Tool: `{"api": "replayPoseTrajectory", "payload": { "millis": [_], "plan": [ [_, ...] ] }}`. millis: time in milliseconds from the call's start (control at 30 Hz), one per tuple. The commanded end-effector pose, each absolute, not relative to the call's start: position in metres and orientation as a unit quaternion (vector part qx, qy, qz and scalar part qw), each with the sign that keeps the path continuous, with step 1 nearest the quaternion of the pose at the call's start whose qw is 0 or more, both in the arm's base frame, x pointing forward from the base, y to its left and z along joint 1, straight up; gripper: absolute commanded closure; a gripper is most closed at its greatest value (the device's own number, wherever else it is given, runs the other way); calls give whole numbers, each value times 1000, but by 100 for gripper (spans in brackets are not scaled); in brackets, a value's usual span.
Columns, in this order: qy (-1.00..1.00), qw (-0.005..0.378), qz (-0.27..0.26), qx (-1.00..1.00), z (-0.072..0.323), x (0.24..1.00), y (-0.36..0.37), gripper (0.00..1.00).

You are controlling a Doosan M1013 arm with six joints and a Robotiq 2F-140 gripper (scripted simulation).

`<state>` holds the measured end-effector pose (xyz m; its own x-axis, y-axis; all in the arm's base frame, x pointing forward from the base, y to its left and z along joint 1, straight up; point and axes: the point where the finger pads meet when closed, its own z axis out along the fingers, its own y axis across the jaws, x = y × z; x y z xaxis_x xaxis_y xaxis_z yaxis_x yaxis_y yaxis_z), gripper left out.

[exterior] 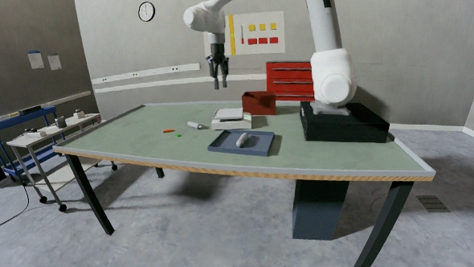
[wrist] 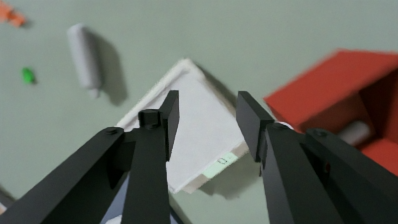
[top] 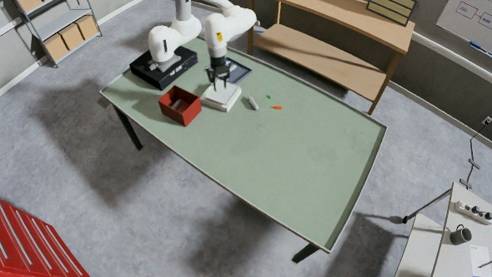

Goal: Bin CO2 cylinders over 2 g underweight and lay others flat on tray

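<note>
My gripper (top: 218,85) hangs high above the white scale (top: 222,97), open partway with nothing between its fingers. The scale's plate (wrist: 200,135) is bare. One grey CO2 cylinder (top: 253,103) lies on the table to the right of the scale; it also shows in the wrist view (wrist: 85,57). The red scrap bin (top: 180,105) stands left of the scale, with a cylinder (wrist: 356,132) lying inside it. The dark blue tray (exterior: 245,144) holds one cylinder (exterior: 242,139) lying flat on its floor.
A small green piece (top: 268,96) and an orange piece (top: 277,108) lie on the table beyond the loose cylinder. The arm's black base (top: 163,67) stands at the table's far left corner. A wooden bench (top: 333,46) stands behind the table.
</note>
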<state>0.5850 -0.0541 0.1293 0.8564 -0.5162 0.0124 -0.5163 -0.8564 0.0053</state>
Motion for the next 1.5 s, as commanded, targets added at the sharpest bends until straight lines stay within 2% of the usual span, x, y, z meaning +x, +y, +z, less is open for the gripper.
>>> {"api": "replayPoseTrajectory", "payload": {
  "millis": [0,267,600,1100,1467],
  "plan": [
    [-235,1,3,972,127,619,-12,60],
    [-235,1,3,972,118,699,92,60],
    [-235,1,3,972,87,699,92,60],
    [-235,1,3,972,-12,700,92,60],
    [-235,1,3,972,-44,700,92,60]
  ]
}}
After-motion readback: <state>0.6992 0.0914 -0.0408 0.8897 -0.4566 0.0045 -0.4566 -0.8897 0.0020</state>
